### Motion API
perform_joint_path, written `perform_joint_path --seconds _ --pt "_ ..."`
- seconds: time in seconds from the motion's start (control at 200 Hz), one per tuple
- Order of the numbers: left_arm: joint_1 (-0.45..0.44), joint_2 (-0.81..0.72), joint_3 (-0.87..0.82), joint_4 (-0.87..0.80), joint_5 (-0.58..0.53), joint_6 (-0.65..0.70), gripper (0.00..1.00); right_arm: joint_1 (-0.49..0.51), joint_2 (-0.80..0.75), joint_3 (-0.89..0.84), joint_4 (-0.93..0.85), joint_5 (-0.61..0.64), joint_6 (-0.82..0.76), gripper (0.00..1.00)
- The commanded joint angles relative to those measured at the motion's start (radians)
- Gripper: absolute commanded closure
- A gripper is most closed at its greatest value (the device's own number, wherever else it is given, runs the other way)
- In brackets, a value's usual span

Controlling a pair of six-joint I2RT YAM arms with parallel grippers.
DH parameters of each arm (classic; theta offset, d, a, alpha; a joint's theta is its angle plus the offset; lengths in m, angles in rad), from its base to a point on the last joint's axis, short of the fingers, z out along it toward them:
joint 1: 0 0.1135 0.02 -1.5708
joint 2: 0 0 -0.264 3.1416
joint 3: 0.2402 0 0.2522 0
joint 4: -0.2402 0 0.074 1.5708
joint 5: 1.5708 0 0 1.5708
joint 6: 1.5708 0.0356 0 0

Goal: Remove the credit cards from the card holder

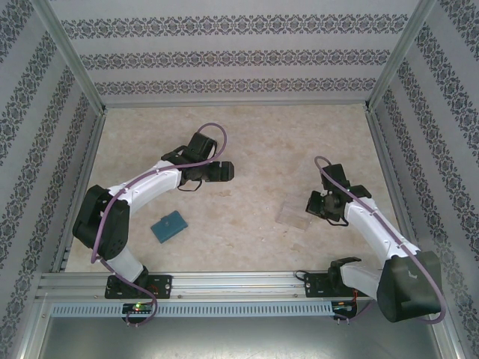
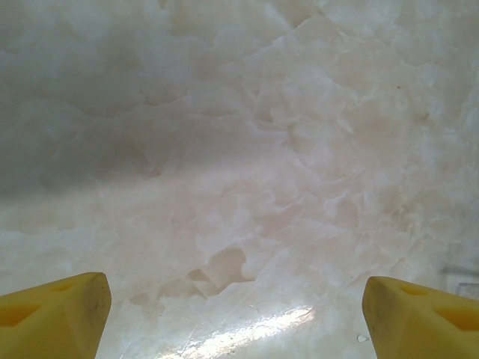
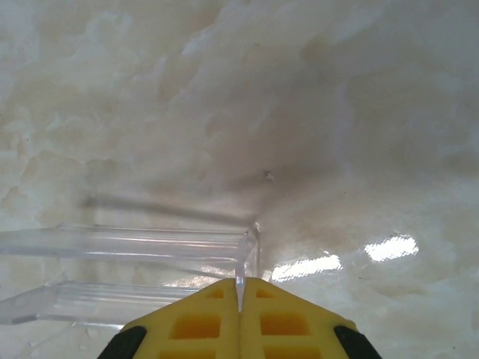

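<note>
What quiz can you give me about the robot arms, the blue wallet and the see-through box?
1. True or false: the left gripper holds the teal card holder.
2. What does the right gripper pinch? A) a wall of the clear plastic box B) a credit card C) nothing
3. Fill in: the left gripper's jaws stand ____ over the bare table.

Key: 1 false, since the card holder lies alone on the table; 2 A; 3 open.
</note>
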Motion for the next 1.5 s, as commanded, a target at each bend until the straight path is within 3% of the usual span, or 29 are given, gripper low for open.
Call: perform_joint_path --seconds 0.0,0.55,0.999,1.494 --pt "-0.005 -0.019 -0.002 -0.024 -0.02 0.013 0.12 0.03 0.006 0.043 -0.01 0.035 0.023 0.95" --pt "0.031 -0.053 -0.078 0.01 -0.014 -0.007 0.12 0.181 0.198 0.269 -0.013 0.107 0.027 1.0" --pt "0.059 -0.051 -0.085 -0.01 -0.009 0.014 0.12 0.298 0.496 0.582 -0.037 0.11 -0.029 1.0" --pt "0.101 -0.087 -0.112 -0.077 -0.034 0.065 0.12 0.363 0.847 0.982 -0.083 0.065 -0.098 1.0"
